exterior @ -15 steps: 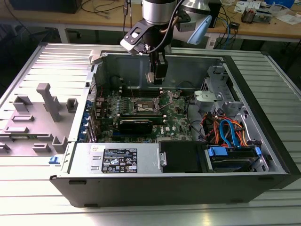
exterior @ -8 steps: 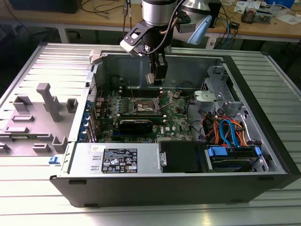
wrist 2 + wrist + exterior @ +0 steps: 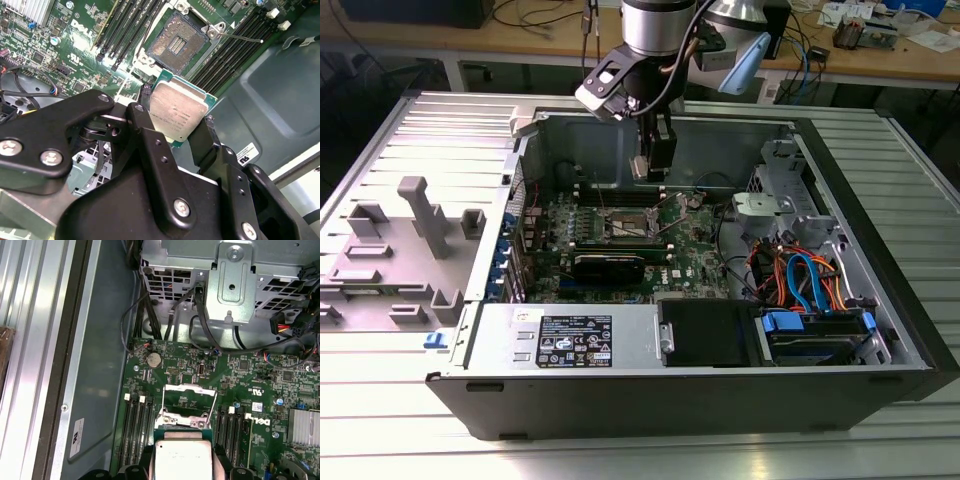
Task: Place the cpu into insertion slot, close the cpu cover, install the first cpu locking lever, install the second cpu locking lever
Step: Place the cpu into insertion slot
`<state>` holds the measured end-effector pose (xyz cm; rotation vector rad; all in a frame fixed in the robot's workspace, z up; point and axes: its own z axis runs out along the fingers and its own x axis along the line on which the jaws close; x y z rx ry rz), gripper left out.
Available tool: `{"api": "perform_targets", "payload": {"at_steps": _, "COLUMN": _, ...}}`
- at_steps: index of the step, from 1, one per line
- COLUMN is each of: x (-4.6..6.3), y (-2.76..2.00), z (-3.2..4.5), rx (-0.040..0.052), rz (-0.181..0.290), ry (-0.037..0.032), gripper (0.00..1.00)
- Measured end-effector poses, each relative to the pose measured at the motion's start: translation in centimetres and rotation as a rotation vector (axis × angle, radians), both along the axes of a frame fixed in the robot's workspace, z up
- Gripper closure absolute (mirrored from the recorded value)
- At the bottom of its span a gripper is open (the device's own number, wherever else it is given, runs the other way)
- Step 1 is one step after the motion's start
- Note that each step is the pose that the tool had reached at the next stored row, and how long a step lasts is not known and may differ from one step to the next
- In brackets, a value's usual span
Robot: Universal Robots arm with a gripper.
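Second wrist view: cpu point(image 3: 178, 114) within end effector point(image 3: 176, 108).

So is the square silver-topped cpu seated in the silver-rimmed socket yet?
No: the black gripper holds the cpu between its fingers, clear of the bare insertion slot.

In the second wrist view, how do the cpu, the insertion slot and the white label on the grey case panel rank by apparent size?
1-2. cpu and insertion slot: about alike; the cpu is nearer the camera, so unranked.
3. white label: clearly smallest.
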<state>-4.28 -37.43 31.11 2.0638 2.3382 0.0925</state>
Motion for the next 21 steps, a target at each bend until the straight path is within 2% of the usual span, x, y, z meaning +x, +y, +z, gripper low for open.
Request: {"api": "perform_targets", "payload": {"at_steps": 21, "x": -0.62, "y": -0.16, "z": -0.37, "rx": 0.0002, "rz": -0.011, "ry": 0.0002, "gripper": 0.45}}
